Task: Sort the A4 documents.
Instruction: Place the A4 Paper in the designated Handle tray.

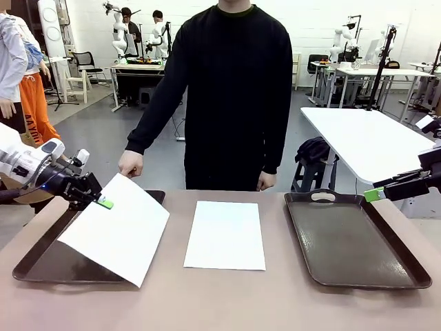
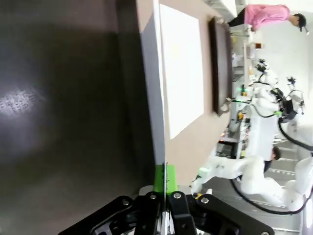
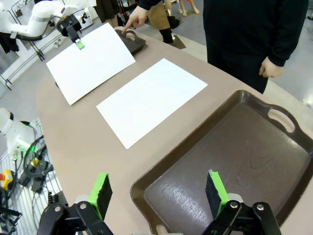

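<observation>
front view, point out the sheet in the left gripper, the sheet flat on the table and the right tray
held sheet (image 1: pixel 118 231), front view, middle of its face
flat sheet (image 1: pixel 225 234), front view, its centre
right tray (image 1: pixel 348 238), front view, bare floor

A research lab, seen from my brown table (image 1: pixel 227 296): beyond it stand white workbenches (image 1: pixel 365 141), office chairs (image 1: pixel 86 65) and a black stand (image 1: pixel 381 65) on a bare grey floor (image 1: pixel 103 138); cables (image 3: pixel 34 166) trail beside it.

- My left arm (image 1: pixel 19 160) is white and rounded.
- My left gripper (image 1: pixel 103 201) and right gripper (image 3: pixel 157 192) are black, with jointed linkages.
- Green pads (image 3: pixel 101 192) tip my fingers.
</observation>
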Controlling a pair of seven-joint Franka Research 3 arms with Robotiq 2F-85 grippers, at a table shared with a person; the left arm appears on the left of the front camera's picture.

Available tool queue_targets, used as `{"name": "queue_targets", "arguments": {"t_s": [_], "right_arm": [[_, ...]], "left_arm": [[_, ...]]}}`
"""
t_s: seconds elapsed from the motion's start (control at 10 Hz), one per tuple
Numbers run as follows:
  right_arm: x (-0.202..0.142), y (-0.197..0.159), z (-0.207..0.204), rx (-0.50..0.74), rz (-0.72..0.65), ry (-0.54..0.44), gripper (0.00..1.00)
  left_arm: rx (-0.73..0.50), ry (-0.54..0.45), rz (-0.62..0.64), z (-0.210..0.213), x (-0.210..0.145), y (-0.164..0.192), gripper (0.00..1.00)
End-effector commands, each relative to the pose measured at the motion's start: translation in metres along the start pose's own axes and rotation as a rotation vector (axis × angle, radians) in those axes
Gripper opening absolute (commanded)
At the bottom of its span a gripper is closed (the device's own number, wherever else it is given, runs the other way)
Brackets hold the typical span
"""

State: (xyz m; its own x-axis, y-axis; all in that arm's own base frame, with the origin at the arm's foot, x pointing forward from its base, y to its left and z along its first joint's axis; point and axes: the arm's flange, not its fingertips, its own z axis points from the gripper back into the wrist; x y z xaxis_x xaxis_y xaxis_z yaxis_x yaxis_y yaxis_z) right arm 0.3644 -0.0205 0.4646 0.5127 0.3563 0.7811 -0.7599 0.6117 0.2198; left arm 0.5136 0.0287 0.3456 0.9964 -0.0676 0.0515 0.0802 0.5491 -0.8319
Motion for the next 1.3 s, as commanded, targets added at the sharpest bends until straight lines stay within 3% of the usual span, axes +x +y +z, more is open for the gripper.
{"name": "queue_targets", "arguments": {"t_s": [0.0, 0.5, 1.2], "right_arm": [[-0.001, -0.004, -0.004, 0.015, 0.014, -0.031, 1.0], [-0.001, -0.004, -0.004, 0.015, 0.014, -0.031, 1.0], [-0.001, -0.004, -0.004, 0.015, 0.014, -0.031, 1.0]], "left_arm": [[0.12, 0.003, -0.009, 0.013, 0.002, 0.0, 0.01], [0.334, -0.051, 0.094, 0.046, 0.015, 0.03, 0.01], [0.413, -0.074, 0.097, 0.031, 0.03, 0.038, 0.01]]}}
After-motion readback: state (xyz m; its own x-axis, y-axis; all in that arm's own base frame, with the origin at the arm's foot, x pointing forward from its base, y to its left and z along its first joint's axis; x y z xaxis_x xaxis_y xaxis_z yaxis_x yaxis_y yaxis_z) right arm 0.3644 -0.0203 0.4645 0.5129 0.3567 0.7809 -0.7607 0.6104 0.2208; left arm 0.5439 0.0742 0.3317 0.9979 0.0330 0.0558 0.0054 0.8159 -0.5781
